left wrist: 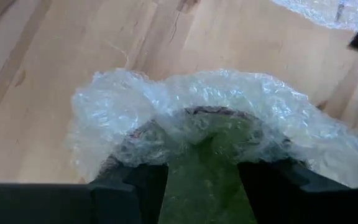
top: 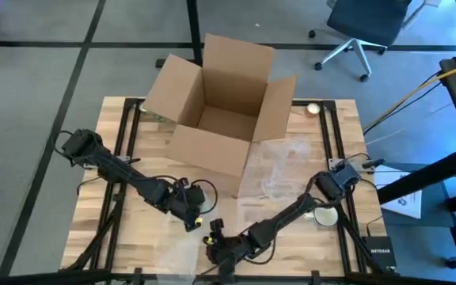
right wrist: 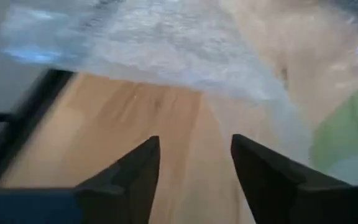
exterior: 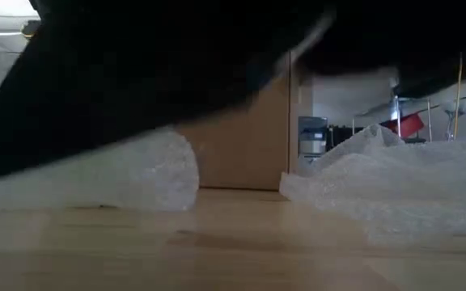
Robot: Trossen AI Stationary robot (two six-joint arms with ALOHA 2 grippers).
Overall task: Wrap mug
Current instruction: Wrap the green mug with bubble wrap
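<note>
Pale wood worktop [top: 117, 210] in the high view, with an open cardboard box [top: 216, 111] at the far middle and a loose sheet of bubble wrap [top: 279, 170] lying beside the box, beyond the right tool. Left tool [top: 193, 221] and right tool [top: 214, 247] low near the front edge, close together, the right one just nearer the front; a small round object [top: 313, 108] well off, past the box at the far right. From the low view, mostly a dark arm across the upper part, a bubble-wrapped bundle [exterior: 108, 174] resting on the wood beneath it, the box wall behind, more crumpled wrap [exterior: 395, 182] off to the other side. From the left wrist view, left tool [left wrist: 202, 183] spread fairly wide, straddling the green mug [left wrist: 207, 155] swathed in bubble wrap, fingers [left wrist: 138, 186] at either side of it; contact with the wrap not clear. From the right wrist view, right tool [right wrist: 196, 163] parted moderately over bare wood, holding nothing, with a wrap sheet [right wrist: 160, 46] ahead of it and a green shape under wrap [right wrist: 347, 134] just off to one side of its fingers [right wrist: 260, 171].
</note>
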